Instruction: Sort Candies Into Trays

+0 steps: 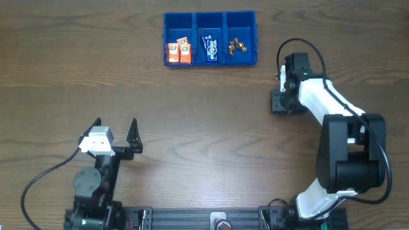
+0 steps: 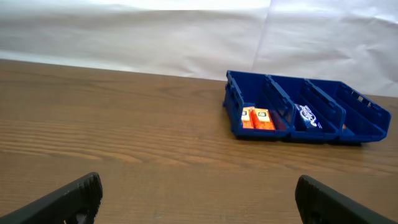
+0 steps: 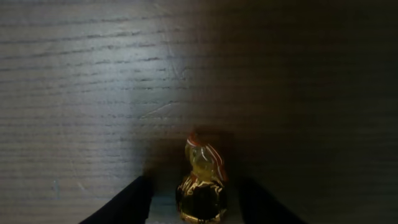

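Right gripper [image 1: 280, 103] is down at the table [image 1: 192, 128], well to the right of the blue tray [image 1: 209, 13]. Its wrist view has a gold foil candy [image 3: 200, 183] lying on the wood between the two fingers, one either side. I can see a thin gap on both sides, so I read it as straddling, not clamped yet.

Left gripper [image 1: 115, 122] is parked near its base, jaws spread wide, nothing in them.

Tray state:
- left bin: orange candies [image 1: 179, 52]
- middle bin: blue-wrapped candy [image 1: 209, 46]
- right bin: gold candies [image 1: 236, 46]

So this piece likely belongs in the right bin.

Handling guess:
- it's light, weight is a non-issue
- foil is slick and crinkly, with a twisted end that's thinner than the body
- it should dent under a hard squeeze, and the filling may crush
- shape is rounded, so it could roll or squirt out if pinched off-centre

I'd grab across the fat middle of the body, not the twisted end, with pads low near the table and modest force. Check that it's seated before lifting. A piece this small could pivot between the pads.
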